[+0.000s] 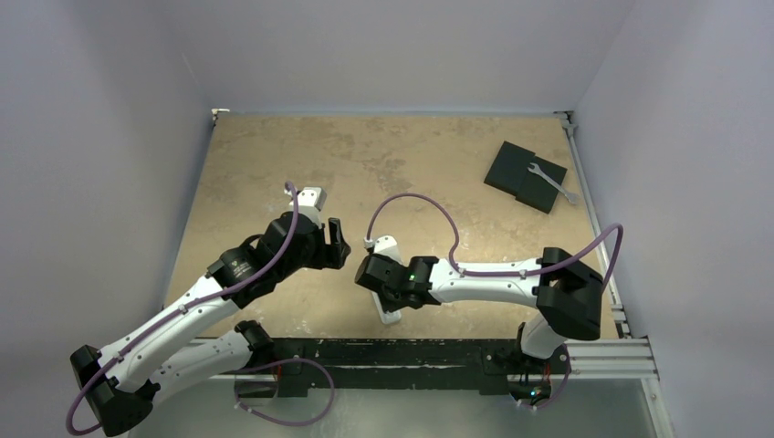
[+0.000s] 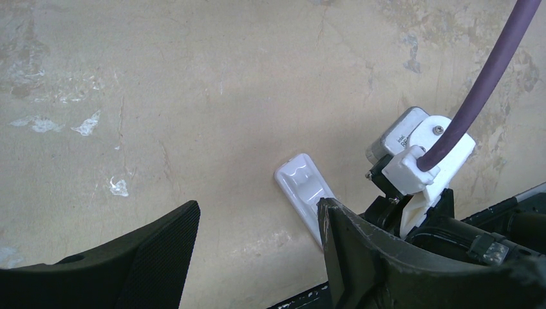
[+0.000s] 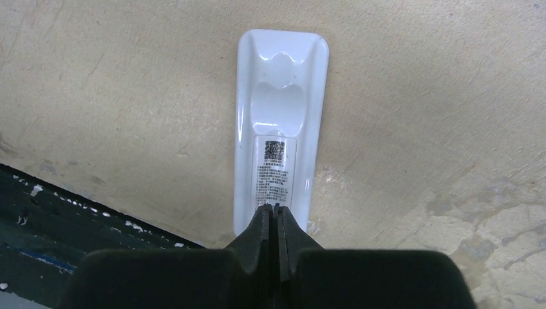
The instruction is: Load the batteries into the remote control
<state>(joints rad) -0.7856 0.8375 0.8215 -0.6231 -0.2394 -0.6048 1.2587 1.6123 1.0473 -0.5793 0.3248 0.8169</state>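
Right gripper clenched on nothing, tips at the labelled back of the remote control. Lies face down by the table's near edge, long axis roughly near-far, directly under that arm. Left gripper gaping, just left (batteries nowhere in view).

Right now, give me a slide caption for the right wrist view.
The remote control lying back up on the tan table, the right arm's shut jaws at its labelled end.
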